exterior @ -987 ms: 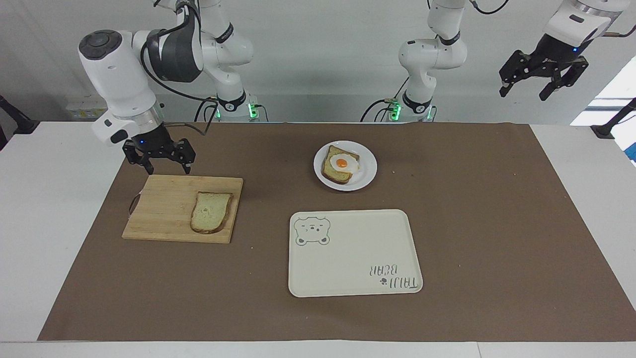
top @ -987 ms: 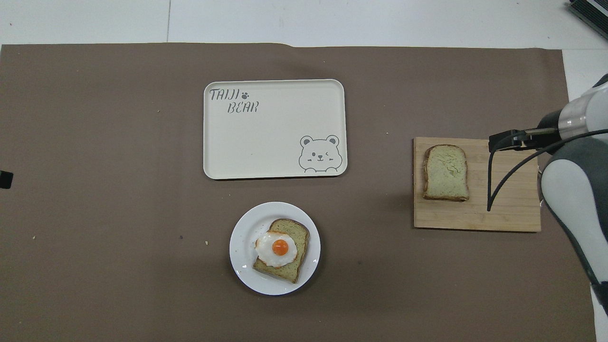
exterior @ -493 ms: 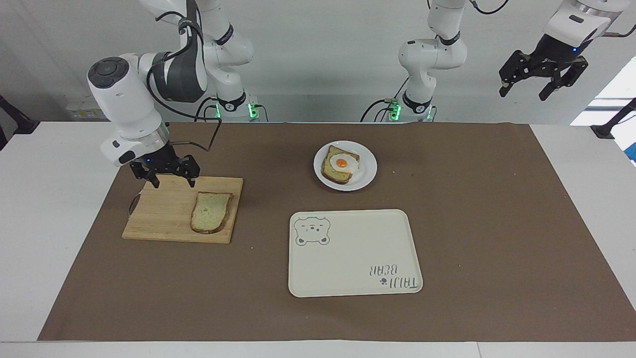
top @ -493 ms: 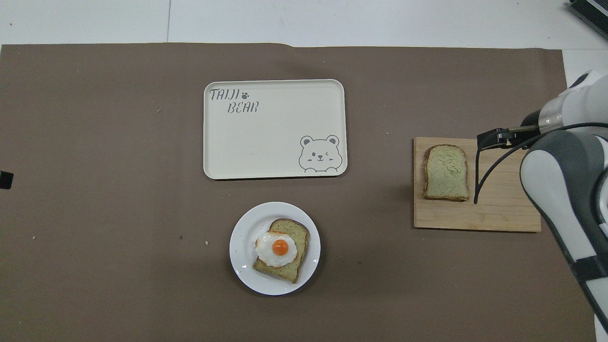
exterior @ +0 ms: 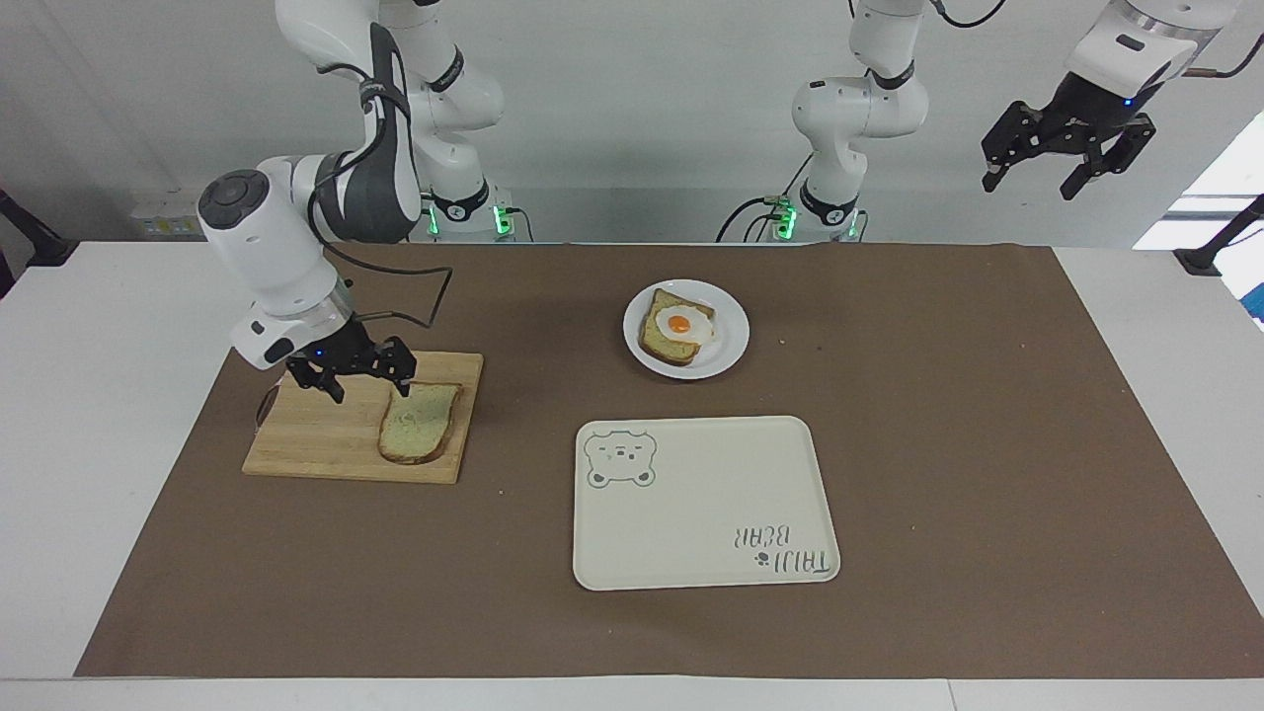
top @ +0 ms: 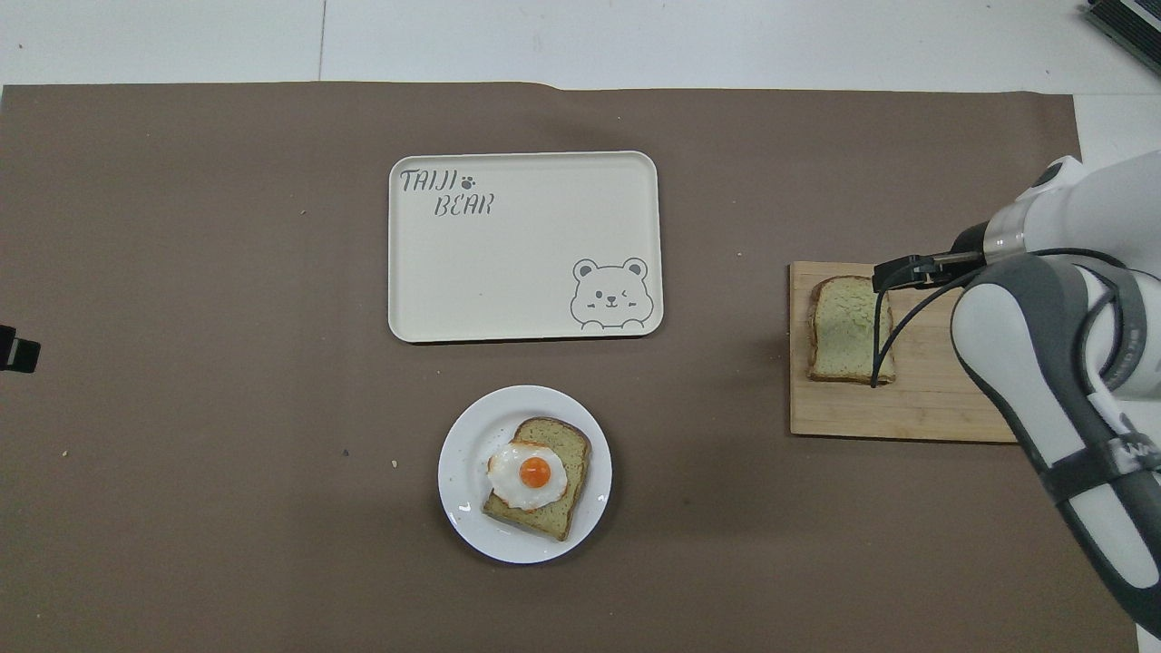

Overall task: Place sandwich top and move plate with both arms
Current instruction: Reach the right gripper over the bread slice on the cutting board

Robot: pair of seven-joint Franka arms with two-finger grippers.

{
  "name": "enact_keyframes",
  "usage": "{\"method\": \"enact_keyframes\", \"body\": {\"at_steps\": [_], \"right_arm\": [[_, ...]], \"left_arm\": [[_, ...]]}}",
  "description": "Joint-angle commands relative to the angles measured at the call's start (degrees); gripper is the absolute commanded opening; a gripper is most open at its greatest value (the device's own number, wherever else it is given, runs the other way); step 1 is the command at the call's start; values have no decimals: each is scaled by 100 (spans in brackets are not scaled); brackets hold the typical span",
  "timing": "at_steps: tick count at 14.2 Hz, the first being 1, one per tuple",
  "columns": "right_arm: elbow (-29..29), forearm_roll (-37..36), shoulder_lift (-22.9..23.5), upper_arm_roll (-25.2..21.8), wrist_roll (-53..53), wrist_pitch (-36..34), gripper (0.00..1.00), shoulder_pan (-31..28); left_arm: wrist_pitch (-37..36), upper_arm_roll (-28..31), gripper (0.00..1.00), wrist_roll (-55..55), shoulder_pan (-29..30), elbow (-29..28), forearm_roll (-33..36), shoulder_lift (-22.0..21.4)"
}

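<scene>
Facing view first. The right gripper [exterior: 362, 379] is over the cutting board [exterior: 316, 434], at the board's edge nearer the robots, w/ fingers spread and nothing between them. One fingertip looks just beside the square end of the plain bread slice [exterior: 420, 423]; can't tell how high it is or if it touches. That slice lies flat on the board, on the part toward the table's middle, rounded end away from the robots. The left gripper [exterior: 1065, 158] hangs high up at the left arm's end of the table, fingers spread wide, holding nothing; that arm waits. The plate [exterior: 729, 346] sits near the table's middle, closer to the robots than the tray [exterior: 706, 494], w/ the egg toast [exterior: 676, 328] on it. The tray has a bear print at one corner & lettering at another. All of it rests on the brown mat [exterior: 987, 444].

Overhead view. The right arm [top: 1043, 345] comes in over the board [top: 907, 408] & covers its corner. A black part of the arm's end & a cable reach over the bread slice [top: 843, 331]; the fingers themselves aren't clear from here. The plate [top: 467, 435] w/ the egg toast [top: 535, 476] is apart from the tray [top: 526, 272], which lies farther from the robots. A small black bit of the left gripper [top: 14, 349] shows at the frame edge.
</scene>
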Motion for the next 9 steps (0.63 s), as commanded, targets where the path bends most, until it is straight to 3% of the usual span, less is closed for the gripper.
{"method": "enact_keyframes", "body": {"at_steps": [1, 3, 9], "right_arm": [[-151, 330, 176, 35, -474, 338, 100, -185], [-283, 725, 246, 35, -623, 470, 100, -238], [-845, 920, 299, 35, -1150, 953, 100, -300]], "left_arm": [[15, 15, 100, -32, -13, -176, 13, -166], [15, 15, 100, -32, -13, -176, 13, -157], [24, 15, 100, -15, 4, -167, 13, -157]]}}
